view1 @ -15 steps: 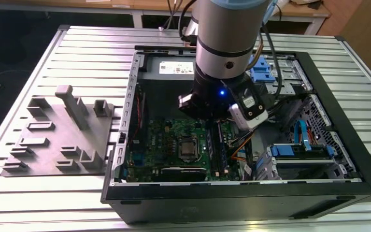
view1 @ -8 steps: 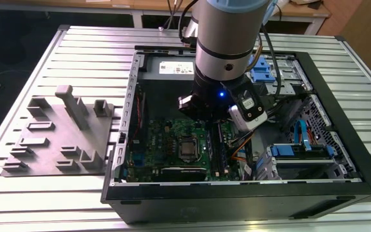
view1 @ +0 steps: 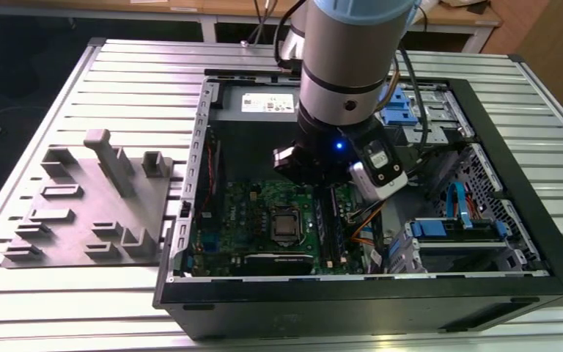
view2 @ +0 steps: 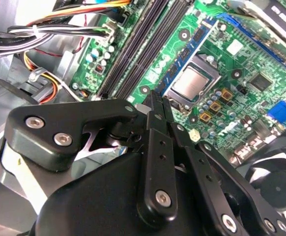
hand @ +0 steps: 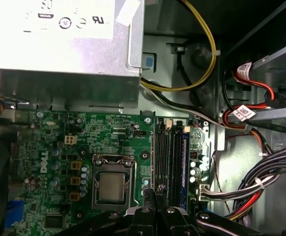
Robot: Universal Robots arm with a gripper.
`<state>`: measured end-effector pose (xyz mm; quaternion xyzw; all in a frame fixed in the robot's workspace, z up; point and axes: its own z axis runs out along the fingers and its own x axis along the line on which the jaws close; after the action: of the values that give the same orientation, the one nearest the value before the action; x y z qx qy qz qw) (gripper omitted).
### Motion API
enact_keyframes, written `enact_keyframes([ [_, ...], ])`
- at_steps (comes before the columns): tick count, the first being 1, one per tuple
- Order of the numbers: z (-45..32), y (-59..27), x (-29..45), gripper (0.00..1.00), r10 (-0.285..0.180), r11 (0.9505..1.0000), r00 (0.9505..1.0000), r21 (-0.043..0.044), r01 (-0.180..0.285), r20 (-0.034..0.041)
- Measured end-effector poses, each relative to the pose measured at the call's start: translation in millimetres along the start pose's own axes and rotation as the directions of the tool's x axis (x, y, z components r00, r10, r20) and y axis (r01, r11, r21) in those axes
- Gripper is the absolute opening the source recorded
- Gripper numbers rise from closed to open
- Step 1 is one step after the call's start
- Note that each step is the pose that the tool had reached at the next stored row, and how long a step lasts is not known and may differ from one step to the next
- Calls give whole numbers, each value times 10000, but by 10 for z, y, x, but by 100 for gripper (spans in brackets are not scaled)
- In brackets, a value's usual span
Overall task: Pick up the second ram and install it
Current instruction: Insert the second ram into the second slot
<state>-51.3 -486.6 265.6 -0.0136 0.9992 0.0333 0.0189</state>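
Standing next to the open PC case right now, the arm is reaching down into it. Using the CPU socket as my anchor, the gripper is parked just off the socket's corner, over the near end of the memory slots. Its fingers are pinched together and I can see a thin memory stick between them in the second wrist view, so it doesn't look empty to me. The second ram is, I think, the stick held at the fingertips, on the socket side of the slots. I honestly can't tell from here whether it's fully seated or which stick went in first. If this is the seating push, my take is to press straight down with even pressure along the stick rather than on one end. The white latches at the far end should close by themselves if the notch is lined up. The wire bundle just past the slots, on the side away from the socket, is what I'd worry about snagging. For writing, there's a white sticker with print and symbols on the silver power supply beyond the socket. There are small white tags on the red-and-black cables, and white lettering on the green motherboard beside the socket.
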Motion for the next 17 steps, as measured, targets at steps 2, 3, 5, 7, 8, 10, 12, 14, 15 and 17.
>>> enact_keyframes([
  [2, 23, -2, -12, 9, 0, 10000, 10000, 0, 0, 0],
  [3, 36, -3, -17, 9, 0, 10000, 10000, -1, 0, 0],
  [5, 64, -5, -23, 9, 0, 10000, 10000, -1, 0, 0],
  [7, 94, -7, -27, 9, 1, 10000, 10000, 0, -1, 0],
  [8, 108, -8, -28, 9, 1, 10000, 10000, -1, -1, 0],
  [10, 134, -10, -32, 9, 0, 10000, 10000, 0, 0, 0],
  [12, 160, -12, -42, 9, 1, 10000, 10000, 0, -1, 0],
  [14, 181, -14, -62, 9, 4, 10000, 10000, 0, -4, 0],
  [15, 190, -15, -75, 9, 5, 10000, 10000, -1, -5, 0],
  [17, 201, -16, -96, 9, 6, 10000, 10000, 0, -6, 0],
])
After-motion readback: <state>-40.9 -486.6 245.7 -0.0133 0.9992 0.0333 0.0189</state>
